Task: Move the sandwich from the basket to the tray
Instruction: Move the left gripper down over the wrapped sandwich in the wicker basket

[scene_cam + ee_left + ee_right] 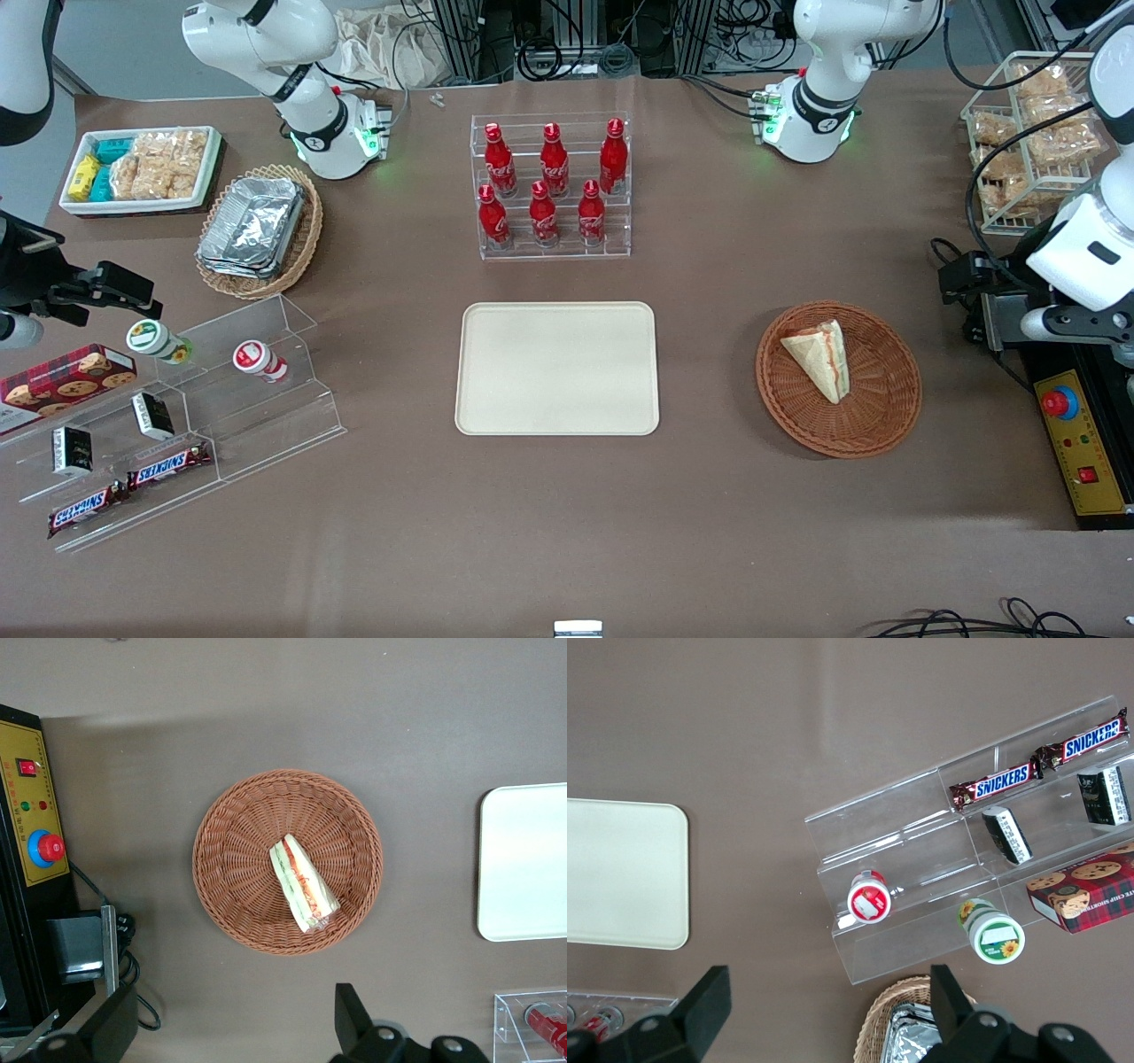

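Observation:
The sandwich (819, 354), a pale wedge with red and green filling, lies in the round reddish-brown wicker basket (873, 434). It also shows in the left wrist view (303, 883), inside the basket (230, 833). The cream tray (556, 368) lies flat and bare beside the basket, toward the parked arm's end; its edge shows in the left wrist view (524, 864). My left gripper (967, 285) hangs high beside the basket, toward the working arm's end. In the wrist view the gripper (235, 1028) is open wide and empty, apart from the basket.
A yellow control box with a red button (1076, 443) lies by the gripper. A wire rack of snacks (1032, 133) stands farther from the camera. An acrylic rack of red bottles (553, 186) stands farther than the tray. A foil-filled tan basket (257, 230) and stepped acrylic stand (177, 416) sit at the parked arm's end.

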{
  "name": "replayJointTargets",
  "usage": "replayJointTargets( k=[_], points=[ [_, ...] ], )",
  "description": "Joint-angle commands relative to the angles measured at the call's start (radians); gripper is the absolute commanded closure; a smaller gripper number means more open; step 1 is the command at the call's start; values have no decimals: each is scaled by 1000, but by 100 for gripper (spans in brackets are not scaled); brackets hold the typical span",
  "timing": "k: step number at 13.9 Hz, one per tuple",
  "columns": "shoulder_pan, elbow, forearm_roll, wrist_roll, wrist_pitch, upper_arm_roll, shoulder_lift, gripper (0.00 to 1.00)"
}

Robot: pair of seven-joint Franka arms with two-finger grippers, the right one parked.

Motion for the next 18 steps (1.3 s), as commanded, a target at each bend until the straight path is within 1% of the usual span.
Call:
replayJointTargets(
  k=[1,4,5,6,7,8,10,12,14,16,18],
  points=[
    [-4,29,10,-15,-16,-3,17,0],
    [-5,35,8,-35,-18,-7,31,0],
    [-12,32,13,-98,-16,-14,32,0],
    [-22,25,8,-212,-15,-14,37,0],
    [-25,15,21,-317,-7,-15,54,0],
    [-30,-12,22,-387,32,-17,55,0],
    [-33,-109,13,-496,94,-17,43,0],
    [-33,-213,19,-599,227,-17,42,0],
    [-33,-317,19,-749,357,-17,43,0],
    [-35,-412,24,-831,489,-17,57,0],
    [-36,-495,25,-918,580,-17,71,0]
  ],
)
